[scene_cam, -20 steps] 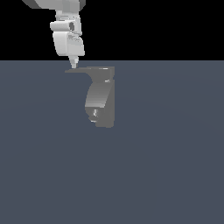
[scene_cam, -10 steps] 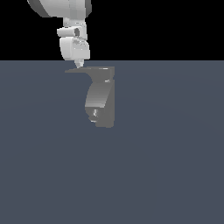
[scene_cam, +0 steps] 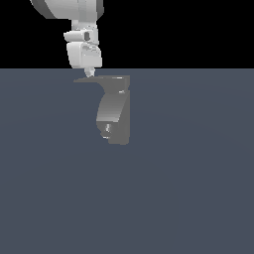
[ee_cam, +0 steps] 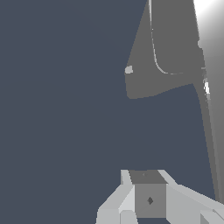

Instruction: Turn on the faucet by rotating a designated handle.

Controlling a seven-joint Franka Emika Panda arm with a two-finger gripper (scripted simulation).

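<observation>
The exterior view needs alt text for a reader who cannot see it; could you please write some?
A white robot arm's gripper points down at the thin flat handle, near its tapered tip, atop a small grey faucet. The faucet stands alone on a flat slate-blue surface under a black background. Whether the fingertips touch the handle cannot be told.

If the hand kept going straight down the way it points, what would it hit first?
Most likely the handle: the hand hangs with its tip just above the blade's pointed end. Depth is unclear from the exterior view, so it could slip past.
</observation>
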